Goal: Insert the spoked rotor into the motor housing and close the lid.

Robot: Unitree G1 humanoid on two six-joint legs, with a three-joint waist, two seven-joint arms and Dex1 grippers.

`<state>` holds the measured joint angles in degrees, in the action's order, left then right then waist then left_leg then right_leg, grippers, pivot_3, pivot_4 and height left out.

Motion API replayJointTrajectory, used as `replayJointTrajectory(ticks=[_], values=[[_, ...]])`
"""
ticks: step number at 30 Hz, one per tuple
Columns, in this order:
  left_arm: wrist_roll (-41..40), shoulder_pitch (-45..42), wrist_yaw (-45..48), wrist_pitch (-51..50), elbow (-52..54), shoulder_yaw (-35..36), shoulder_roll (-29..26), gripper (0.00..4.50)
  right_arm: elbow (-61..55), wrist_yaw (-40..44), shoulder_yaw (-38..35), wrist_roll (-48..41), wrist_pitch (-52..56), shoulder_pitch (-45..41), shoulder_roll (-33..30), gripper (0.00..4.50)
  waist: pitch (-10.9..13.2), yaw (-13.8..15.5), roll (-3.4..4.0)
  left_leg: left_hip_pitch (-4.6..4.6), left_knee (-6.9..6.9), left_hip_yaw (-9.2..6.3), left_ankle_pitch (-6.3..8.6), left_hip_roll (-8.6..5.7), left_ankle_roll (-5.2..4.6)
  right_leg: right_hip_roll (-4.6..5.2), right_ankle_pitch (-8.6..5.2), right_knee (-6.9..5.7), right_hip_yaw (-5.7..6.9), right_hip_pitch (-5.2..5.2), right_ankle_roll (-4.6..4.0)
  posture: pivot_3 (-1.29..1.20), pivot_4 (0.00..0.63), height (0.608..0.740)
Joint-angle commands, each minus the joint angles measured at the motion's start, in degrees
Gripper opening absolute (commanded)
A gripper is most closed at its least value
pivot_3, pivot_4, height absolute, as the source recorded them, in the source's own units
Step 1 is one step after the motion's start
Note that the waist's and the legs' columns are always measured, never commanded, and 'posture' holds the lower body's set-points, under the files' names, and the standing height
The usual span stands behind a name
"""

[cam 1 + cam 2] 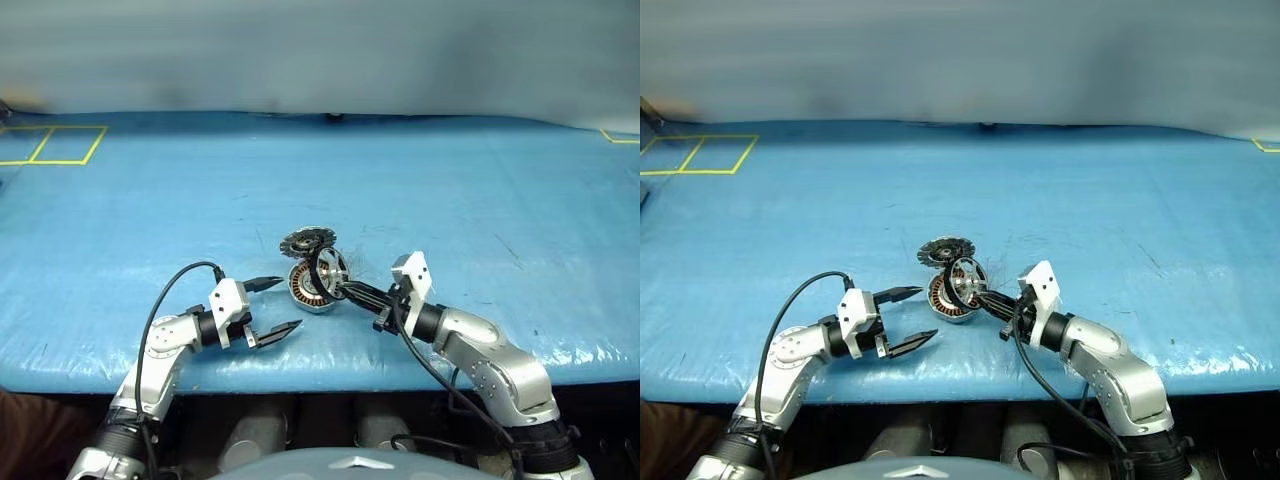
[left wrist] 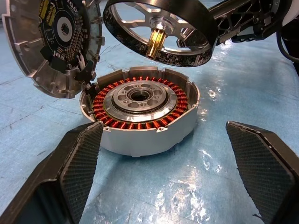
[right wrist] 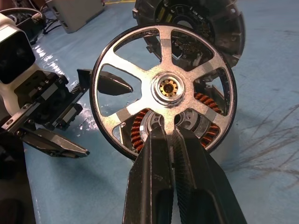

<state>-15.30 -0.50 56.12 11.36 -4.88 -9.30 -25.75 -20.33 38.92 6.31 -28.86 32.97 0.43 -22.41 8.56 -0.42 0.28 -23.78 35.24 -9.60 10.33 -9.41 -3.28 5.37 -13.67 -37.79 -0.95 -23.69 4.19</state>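
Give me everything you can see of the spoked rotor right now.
The spoked rotor is a black-rimmed ring with a shiny silver inside, flat silver spokes and a hub with a small brass gear at its centre. It looks like metal. The right claw is shut on one spoke near the hub and holds the rotor tilted in the air, above and apart from the motor housing on the blue table. It is not yet inserted. Nothing else touches it.

A broad table under a glossy, wrinkled blue cover (image 1: 420, 190) fills the scene — yellow tape squares (image 1: 52, 145) mark its far left, another yellow corner (image 1: 620, 137) far right — before a plain grey wall (image 1: 320, 50).
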Motion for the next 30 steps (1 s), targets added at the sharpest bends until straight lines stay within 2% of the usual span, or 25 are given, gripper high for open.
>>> replayJointTrajectory(ticks=[1, 16, 19, 22, 30], values=[[0.4, 0.4, -0.7, 0.6, 2.3, 0.8, -0.4, 4.50, 0.0, 0.4, 0.3, 0.3, -1.5, -1.3, 0.4, 0.03, 0.0, 0.0, 0.00, 0.00, 0.00, 0.00, 0.00, 0.00, 0.00, 0.00, 0.01, 0.00, 0.00, 0.00, -0.01, 0.00, 0.150, 0.740], [0.4, 0.7, -1.2, 0.4, 2.6, 1.0, -0.7, 4.50, 3.1, 0.4, 1.8, 1.8, -1.4, -2.8, 1.0, 0.03, 0.0, 0.0, -0.01, 0.02, -0.01, 0.00, 0.00, 0.00, 0.00, -0.01, 0.03, -0.01, 0.01, 0.00, 0.00, 0.00, 0.150, 0.740], [0.4, 0.7, -1.2, 0.5, 2.5, 1.0, -0.7, 4.50, 3.3, 0.3, 2.2, 2.2, -1.3, -2.8, 0.8, 0.81, 0.0, 0.0, -0.01, 0.02, -0.01, 0.00, 0.00, 0.00, 0.00, -0.01, 0.03, -0.02, 0.01, 0.00, -0.02, 0.00, 0.150, 0.740], [0.3, 0.7, -1.1, 0.4, 2.6, 1.1, -0.8, 4.50, 3.3, -0.1, 2.4, 3.1, -2.4, -2.9, 0.9, 1.77, 0.0, 0.0, -0.01, 0.01, -0.01, 0.00, 0.00, 0.00, 0.00, -0.01, 0.04, -0.01, 0.01, 0.00, 0.00, 0.00, 0.150, 0.740], [-0.6, 1.0, -0.8, 0.0, 3.4, 1.4, -1.5, 4.50, 3.1, 0.0, 2.0, 2.8, -2.5, -3.2, 2.2, 1.77, 0.0, 0.0, -0.01, 0.01, -0.01, 0.00, 0.00, 0.00, 0.00, -0.01, 0.07, -0.01, 0.01, -0.01, 0.05, 0.00, 0.150, 0.740]])
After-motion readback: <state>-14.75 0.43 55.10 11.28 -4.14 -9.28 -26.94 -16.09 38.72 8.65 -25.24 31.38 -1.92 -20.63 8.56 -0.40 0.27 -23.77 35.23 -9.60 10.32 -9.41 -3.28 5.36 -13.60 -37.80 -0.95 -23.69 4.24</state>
